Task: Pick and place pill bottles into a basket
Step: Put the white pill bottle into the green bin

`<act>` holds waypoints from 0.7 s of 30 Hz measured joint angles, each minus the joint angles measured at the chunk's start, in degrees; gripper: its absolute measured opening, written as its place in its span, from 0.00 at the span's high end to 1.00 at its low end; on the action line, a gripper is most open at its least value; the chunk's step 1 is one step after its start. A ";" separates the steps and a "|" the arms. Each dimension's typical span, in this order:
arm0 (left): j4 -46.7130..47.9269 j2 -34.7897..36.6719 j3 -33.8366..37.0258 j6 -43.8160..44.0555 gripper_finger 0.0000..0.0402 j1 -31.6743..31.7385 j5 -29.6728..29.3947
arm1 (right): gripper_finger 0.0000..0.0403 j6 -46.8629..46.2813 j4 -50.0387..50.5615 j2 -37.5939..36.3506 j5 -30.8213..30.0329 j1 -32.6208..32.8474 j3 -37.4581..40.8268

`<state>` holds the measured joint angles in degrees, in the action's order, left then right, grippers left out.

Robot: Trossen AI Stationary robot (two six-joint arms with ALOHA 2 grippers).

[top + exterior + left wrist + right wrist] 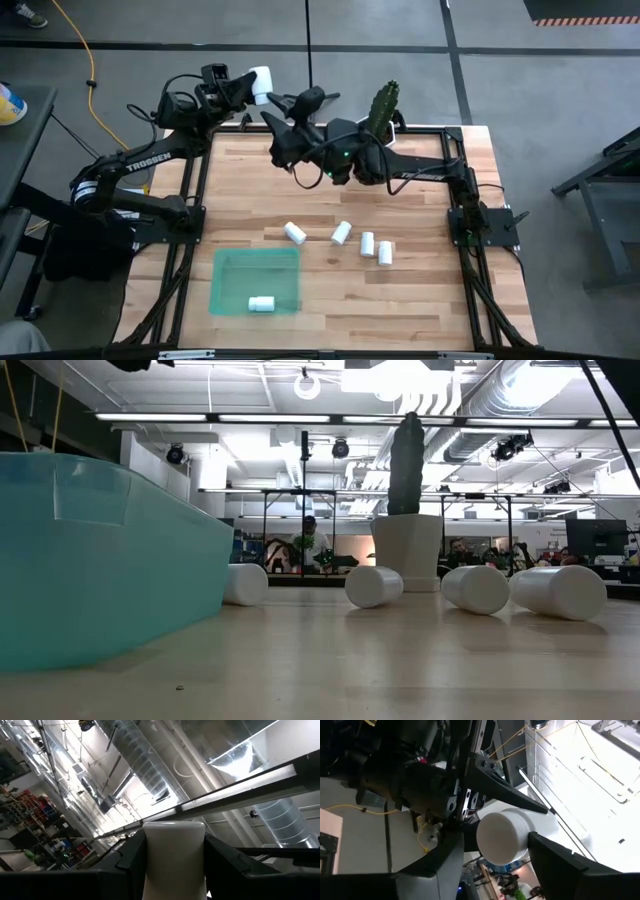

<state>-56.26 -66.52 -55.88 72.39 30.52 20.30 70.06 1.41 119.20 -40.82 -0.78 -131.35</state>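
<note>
High view, upper left: left gripper (pixel 252 84) clamps a pill bottle (pixel 261 83); right gripper (pixel 322 98) open beside it. Basket (pixel 230 268), lower left, holds one bottle (pixel 261 303). Low view alone shows people beyond the wooden worktop (pixel 400 660).

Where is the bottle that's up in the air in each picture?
High view: the held pill bottle is near the top, left of centre, beyond the table's far edge.
Low view: not in it.
Left wrist view: bottom centre.
Right wrist view: centre.
Shared landmark: the left end effector gripping it shows in those three views.
</note>
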 joint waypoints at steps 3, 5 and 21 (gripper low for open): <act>-0.60 0.00 0.00 0.35 0.53 -0.02 0.60 | 0.48 1.03 -0.01 0.03 -0.96 0.37 0.00; -0.61 -0.02 0.00 0.93 0.53 -0.04 0.59 | 0.48 0.53 0.03 0.07 -2.71 0.64 0.00; 14.46 0.20 -0.04 -8.84 0.55 -0.44 9.70 | 0.47 -27.69 14.07 0.25 -20.76 10.96 0.17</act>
<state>-41.80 -66.32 -55.92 63.56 30.09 30.00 42.37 15.48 119.44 -61.58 10.17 -131.17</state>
